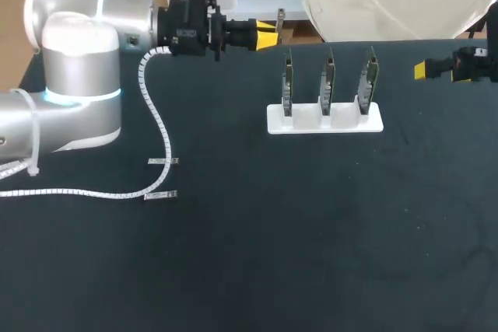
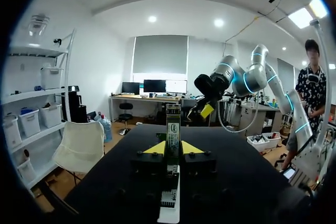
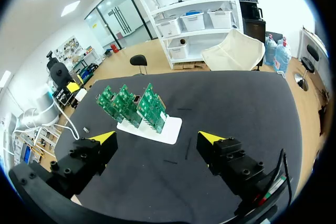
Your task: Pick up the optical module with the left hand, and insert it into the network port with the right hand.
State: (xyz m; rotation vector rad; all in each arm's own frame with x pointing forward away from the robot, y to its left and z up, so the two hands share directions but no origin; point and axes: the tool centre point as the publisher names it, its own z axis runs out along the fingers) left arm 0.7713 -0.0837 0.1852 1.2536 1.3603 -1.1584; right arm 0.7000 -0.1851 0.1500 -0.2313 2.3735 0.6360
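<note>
The optical module, a slim metal and green piece, stands upright between my left gripper's yellow tips, which are shut on it. In the head view that left gripper hangs over the table's far edge, left of the boards, with the module poking out. Three green circuit boards stand upright in a white holder; they lie ahead of my right gripper. My right gripper is open and empty at the right edge, right of the boards.
Two more optical modules lie on the black table at the left. A white spiral-wrapped cable trails from my left arm across that side. The near half of the table is bare cloth.
</note>
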